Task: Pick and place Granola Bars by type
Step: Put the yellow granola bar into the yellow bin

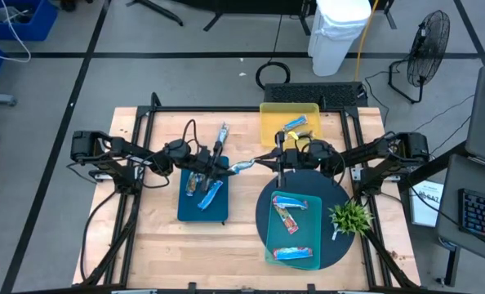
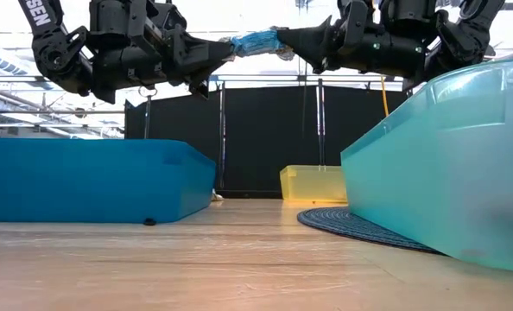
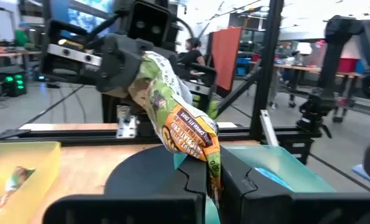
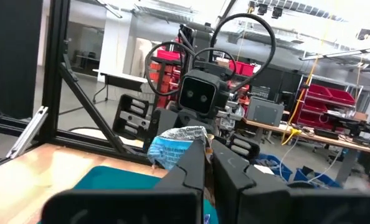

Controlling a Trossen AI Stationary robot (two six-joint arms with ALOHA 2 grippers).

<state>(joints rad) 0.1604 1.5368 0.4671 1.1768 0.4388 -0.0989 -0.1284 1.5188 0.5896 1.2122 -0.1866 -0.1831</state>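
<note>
One granola bar [image 1: 242, 167] hangs in the air between my two grippers, above the gap between the blue tray [image 1: 187, 214] and the round dark mat [image 1: 340, 245]. Its wrapper looks mottled brown, green and white in the left wrist view [image 3: 179, 121] and blue in the low view [image 2: 255, 41]. My left gripper [image 1: 225, 168] is shut on its left end and my right gripper [image 1: 264, 161] on its right end. More bars lie in the blue tray, in the teal tray [image 1: 309, 217] on the mat, and two lie in the yellow tray [image 1: 271, 122]. My left gripper pinches the bar's left end [image 3: 213, 169] between its two fingers, coming level from the table's left, along the bar. The bar is lifted clear of the table. My right gripper pinches the bar's other end [image 3: 138, 74], its crumpled blue edge [image 4: 172, 144] beside the fingers. It comes level from the table's right, along the bar, which spans the two grippers high above the table.
A small green plant [image 1: 349, 217] stands on the mat's right side. The yellow tray sits at the far middle of the table. Bare wood lies along the near edge [image 1: 218, 257] and between the blue tray and the mat.
</note>
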